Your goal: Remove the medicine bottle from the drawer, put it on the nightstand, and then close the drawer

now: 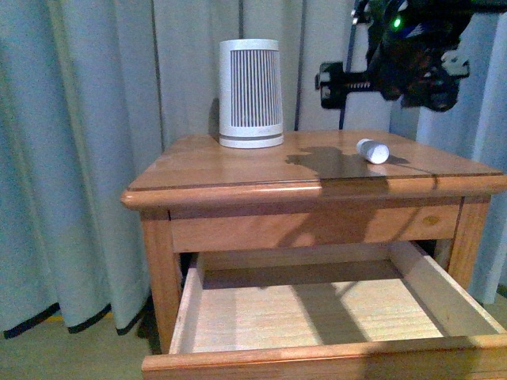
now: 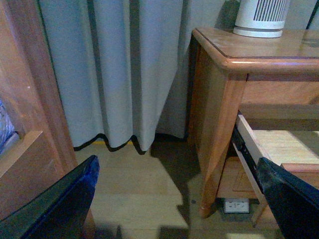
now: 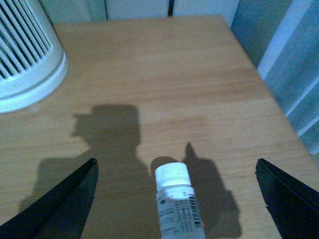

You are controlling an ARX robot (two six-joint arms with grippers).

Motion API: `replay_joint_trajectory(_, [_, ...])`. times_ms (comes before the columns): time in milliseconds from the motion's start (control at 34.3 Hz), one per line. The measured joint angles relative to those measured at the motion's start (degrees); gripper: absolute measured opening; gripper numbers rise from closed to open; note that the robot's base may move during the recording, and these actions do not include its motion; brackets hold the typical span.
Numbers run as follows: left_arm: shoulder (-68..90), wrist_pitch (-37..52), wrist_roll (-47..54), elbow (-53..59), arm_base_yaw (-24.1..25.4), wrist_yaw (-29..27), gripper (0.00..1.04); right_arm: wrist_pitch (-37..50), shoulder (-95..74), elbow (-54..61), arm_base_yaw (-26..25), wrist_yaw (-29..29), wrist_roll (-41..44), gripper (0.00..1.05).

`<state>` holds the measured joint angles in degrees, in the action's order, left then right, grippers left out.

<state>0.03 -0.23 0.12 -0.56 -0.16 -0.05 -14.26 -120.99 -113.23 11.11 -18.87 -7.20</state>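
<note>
- While the drawer (image 1: 317,360) stands pulled out toward the camera, its pale wooden inside lit, the bottle (image 1: 373,150) lies on its side on the nightstand (image 1: 238,170) top, toward the right rear.
- Bottle detail: the white cap points toward the rear edge, and a printed label on the body faces up.
- Right pincer (image 3: 175,164): spread wide, pinching nothing. In the wrist view its two dark fingers (image 3: 65,204) flank the bottle without touching it. In the front view the arm hangs above the top at upper right, clear of the bottle.
- Left pincer (image 2: 175,164): spread, gripping nothing, out in front of the nightstand, toward its left, above the floor (image 2: 144,194).
- Slatted cylinder (image 1: 250,93): upright at the rear of the top, well apart from the bottle.
- Curtain (image 1: 79,158): hangs behind and beside the nightstand.
</note>
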Motion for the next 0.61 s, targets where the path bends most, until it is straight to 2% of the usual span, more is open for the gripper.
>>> replay_joint_trajectory(204, [0.0, 0.0, 0.0, 0.0, 0.0, 0.0, 0.98, 8.1, 20.8, 21.0, -1.7, -2.2, -2.7, 0.98])
replay_joint_trajectory(321, [0.0, 0.0, 0.0, 0.0, 0.0, 0.0, 0.98, 12.2, 35.0, 37.0, -4.2, -0.4, -5.5, 0.98])
replay_joint_trajectory(467, [0.0, 0.0, 0.0, 0.0, 0.0, 0.0, 0.98, 11.3, 49.6, 53.7, -6.1, 2.2, -8.3, 0.98])
replay_joint_trajectory(613, [0.0, 0.0, 0.0, 0.0, 0.0, 0.0, 0.98, 5.9, 65.5, 70.0, -4.6, 5.7, -9.5, 0.98])
